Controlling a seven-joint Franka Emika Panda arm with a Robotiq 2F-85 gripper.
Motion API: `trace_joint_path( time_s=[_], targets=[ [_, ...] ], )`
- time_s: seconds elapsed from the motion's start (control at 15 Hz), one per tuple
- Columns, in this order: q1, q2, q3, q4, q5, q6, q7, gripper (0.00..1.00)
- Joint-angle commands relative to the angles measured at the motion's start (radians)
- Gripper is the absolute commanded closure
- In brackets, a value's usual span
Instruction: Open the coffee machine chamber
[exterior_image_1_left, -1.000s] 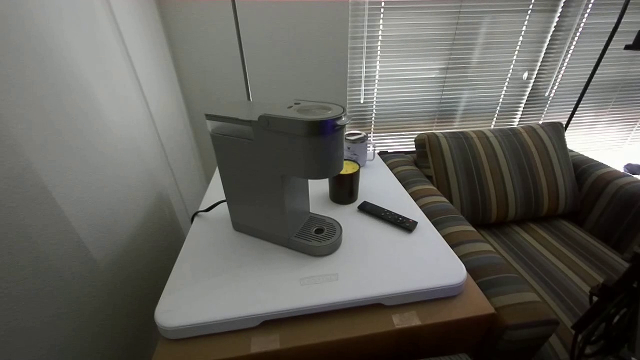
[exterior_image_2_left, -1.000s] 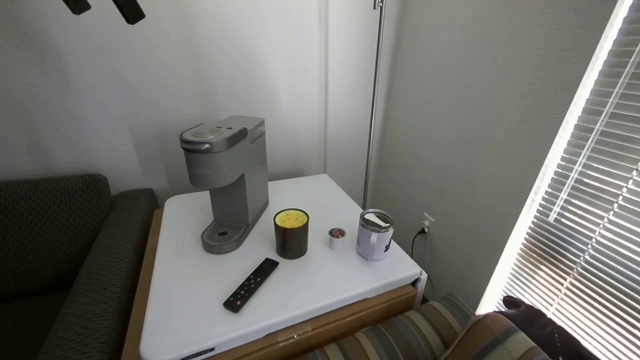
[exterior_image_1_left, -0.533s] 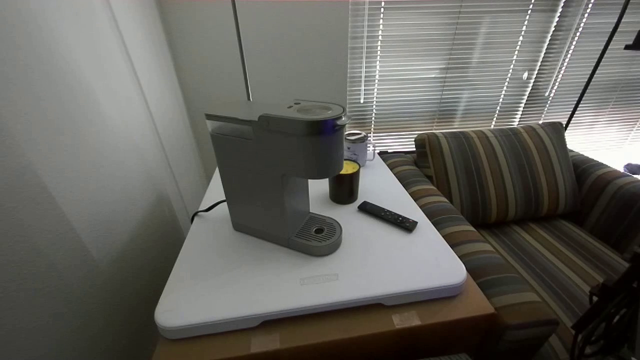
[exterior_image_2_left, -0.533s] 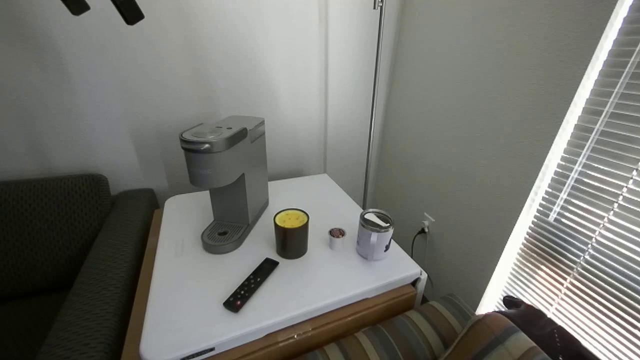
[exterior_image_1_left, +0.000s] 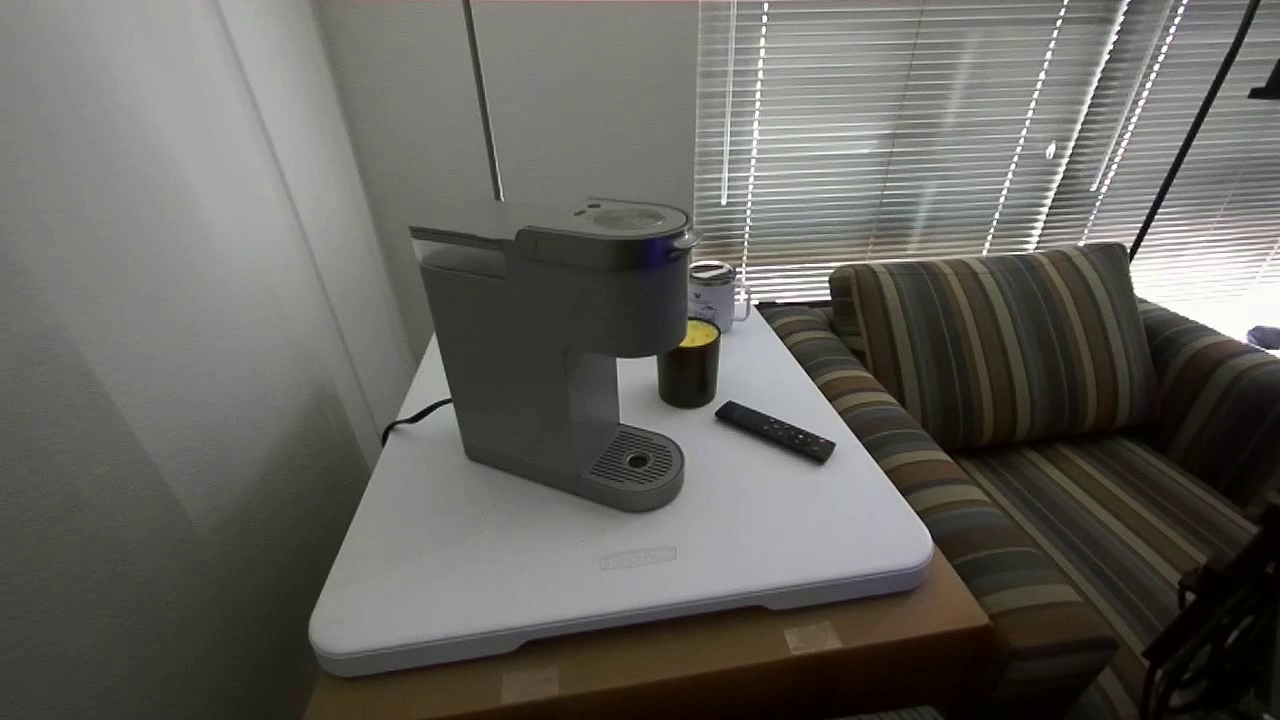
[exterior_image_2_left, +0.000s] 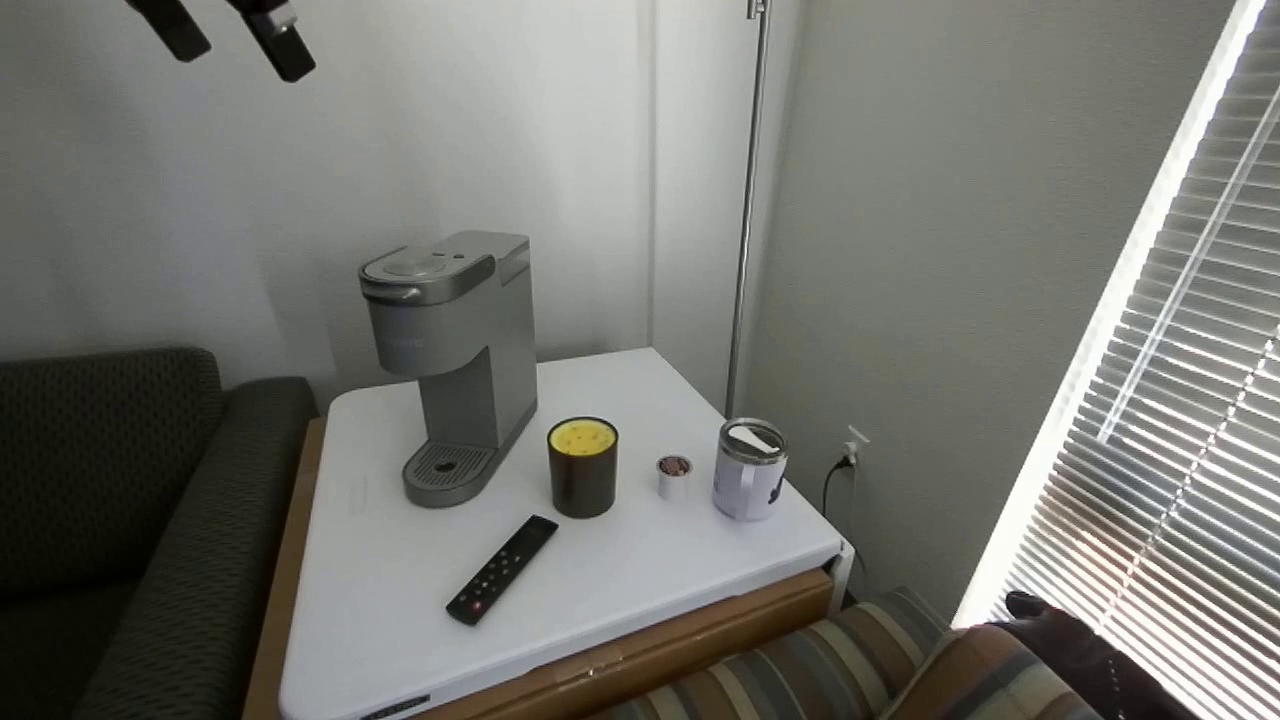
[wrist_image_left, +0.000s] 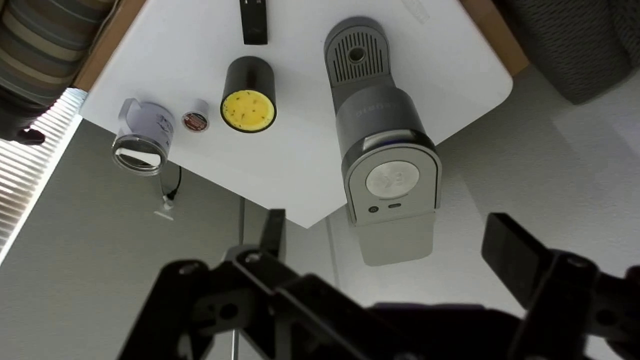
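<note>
Gripper is hanging empty, jaws wide apart, higher than and well apart from the coffee machine, which is standing upright on the white table, closed lid and front handle facing the gripper, so probably needing a descending reach.

Over to the white table now, and straight to a black remote near a dark jar! Next, a small pod between jar and lidded mug. Beyond, a striped armchair, slatted blinds.
</note>
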Motion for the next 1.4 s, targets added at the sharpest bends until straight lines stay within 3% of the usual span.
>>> trace_joint_path(
  time_s=[0.0,0.67,1.33],
  targets=[
    [0.026,0.079,-0.021,0.006,0.045,0.043,-0.046,0.0],
    [0.033,0.243,-0.026,-0.009,0.127,0.186,-0.112,0.0],
    [0.041,0.341,-0.031,-0.006,0.323,0.228,-0.216,0.0]
  ],
)
